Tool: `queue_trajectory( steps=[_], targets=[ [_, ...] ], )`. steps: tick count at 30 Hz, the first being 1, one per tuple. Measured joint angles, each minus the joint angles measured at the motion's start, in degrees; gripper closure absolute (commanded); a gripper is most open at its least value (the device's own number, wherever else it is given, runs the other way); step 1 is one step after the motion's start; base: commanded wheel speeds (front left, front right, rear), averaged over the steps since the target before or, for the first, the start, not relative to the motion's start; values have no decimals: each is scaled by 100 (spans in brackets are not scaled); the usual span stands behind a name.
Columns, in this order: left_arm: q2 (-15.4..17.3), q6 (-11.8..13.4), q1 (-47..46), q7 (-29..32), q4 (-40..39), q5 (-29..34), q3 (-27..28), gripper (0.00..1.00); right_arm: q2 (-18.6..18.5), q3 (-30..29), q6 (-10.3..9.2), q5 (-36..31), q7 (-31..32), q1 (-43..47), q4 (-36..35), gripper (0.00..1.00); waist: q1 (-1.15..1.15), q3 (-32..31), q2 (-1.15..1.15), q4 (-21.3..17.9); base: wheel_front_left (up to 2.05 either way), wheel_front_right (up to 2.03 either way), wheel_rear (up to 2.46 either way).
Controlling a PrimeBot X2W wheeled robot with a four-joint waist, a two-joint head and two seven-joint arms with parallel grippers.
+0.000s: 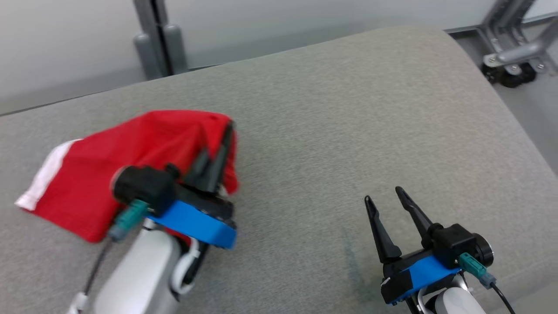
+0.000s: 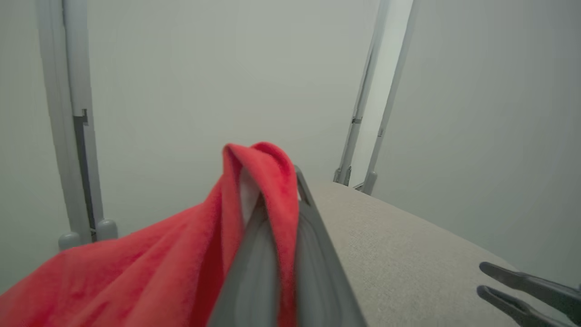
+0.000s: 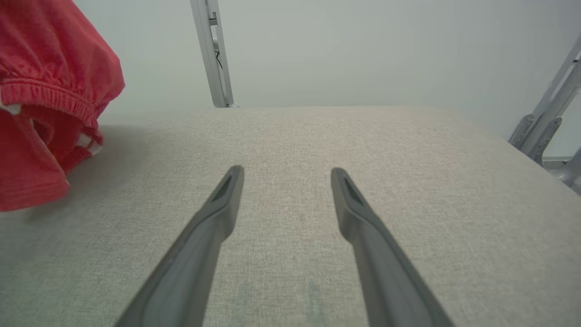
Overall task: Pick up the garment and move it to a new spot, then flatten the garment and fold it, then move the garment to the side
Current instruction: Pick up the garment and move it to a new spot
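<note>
The garment (image 1: 130, 161) is red cloth with a white band along its left edge and an elastic waistband. It hangs lifted above the grey padded surface (image 1: 348, 131), held by my left gripper (image 1: 224, 139), whose fingers are shut on a fold of it. In the left wrist view the red garment (image 2: 136, 272) drapes over the pinched fingers (image 2: 313, 254). My right gripper (image 1: 386, 196) stands open over the surface at the lower right, holding nothing. From the right wrist, the garment (image 3: 45, 91) hangs at the upper left, away from that gripper (image 3: 286, 175).
The grey fabric surface (image 3: 317, 136) spreads wide to the right of the garment. A grey metal post (image 1: 159, 39) stands behind its far edge. A metal frame with casters (image 1: 514, 61) sits past the surface's right corner. A plain pale wall lies behind.
</note>
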Motion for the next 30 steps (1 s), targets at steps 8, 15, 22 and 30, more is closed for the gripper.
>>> queue_trajectory(
  steps=[8, 15, 22, 30],
  targets=[
    [-242, -1, 218, 0, 73, 149, -465, 0, 0, 67, 0, 78, -1, 50, -104, 0, -1, -66, 0, -253, 0, 0, 0],
    [-168, -1, 497, 0, 352, 368, 85, 0, 1, 9, 0, 78, -1, 60, -79, 0, 0, -192, 0, 176, 0, 0, 0],
    [-210, 0, 1124, -1, 570, 667, 1110, 0, 2, -126, 0, 32, -1, 61, 59, 0, -1, -508, 0, 797, 0, 0, 0],
    [-497, 25, 1948, -5, 542, 1323, 2141, 0, 8, -389, 0, -11, -1, 253, 219, 0, -1, -1030, -1, 1406, 0, 0, 0]
  ],
)
